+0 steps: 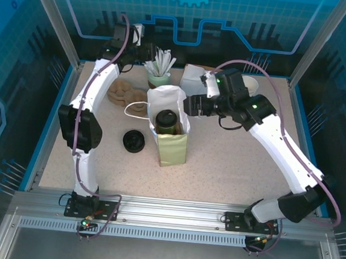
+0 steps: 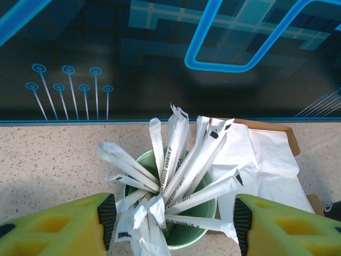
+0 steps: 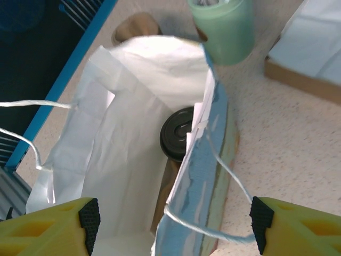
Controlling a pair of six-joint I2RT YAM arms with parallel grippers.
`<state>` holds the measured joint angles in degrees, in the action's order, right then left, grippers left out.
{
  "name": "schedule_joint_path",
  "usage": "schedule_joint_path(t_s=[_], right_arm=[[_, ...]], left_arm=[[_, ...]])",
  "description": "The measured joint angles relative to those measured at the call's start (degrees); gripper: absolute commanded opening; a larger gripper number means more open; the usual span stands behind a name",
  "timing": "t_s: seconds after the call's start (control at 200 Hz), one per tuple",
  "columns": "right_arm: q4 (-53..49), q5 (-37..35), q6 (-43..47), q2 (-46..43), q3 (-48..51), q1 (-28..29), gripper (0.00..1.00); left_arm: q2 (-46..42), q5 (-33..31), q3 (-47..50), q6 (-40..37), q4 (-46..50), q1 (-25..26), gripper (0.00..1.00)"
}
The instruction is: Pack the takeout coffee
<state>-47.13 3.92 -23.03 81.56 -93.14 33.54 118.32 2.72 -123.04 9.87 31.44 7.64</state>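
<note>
The takeout coffee [image 1: 165,120] stands inside the open white paper bag [image 1: 174,99] mid-table; from the right wrist its round black lid [image 3: 177,133] shows deep in the bag [image 3: 122,133]. My right gripper [image 3: 175,224] is open above the bag's mouth, its pads straddling the bag's right wall and string handle, apart from both. At the back, my left gripper [image 2: 175,221] is open over a green cup of paper-wrapped straws [image 2: 184,176]. Its pads stand either side of the bundle, close to the outermost wrappers.
A loose black lid [image 1: 134,141] lies left of the bag. A brown cup carrier sits behind it. A cardboard box of white napkins [image 2: 269,154] is right of the green cup [image 3: 224,26], with a white cup [image 1: 249,85] beyond. Blue walls enclose the table.
</note>
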Motion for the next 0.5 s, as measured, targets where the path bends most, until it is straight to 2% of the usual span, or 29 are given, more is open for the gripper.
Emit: schedule_joint_path(t_s=[0.21,0.5], right_arm=[[0.0,-2.4,1.2,-7.0,4.7,-3.7,0.76],[0.0,-2.9,1.5,-9.9,9.4,-8.3,0.76]], left_arm=[[4.7,0.2,-6.7,-1.0,2.4,0.0,0.54],[8.6,1.1,-10.3,-1.0,4.7,0.0,0.52]])
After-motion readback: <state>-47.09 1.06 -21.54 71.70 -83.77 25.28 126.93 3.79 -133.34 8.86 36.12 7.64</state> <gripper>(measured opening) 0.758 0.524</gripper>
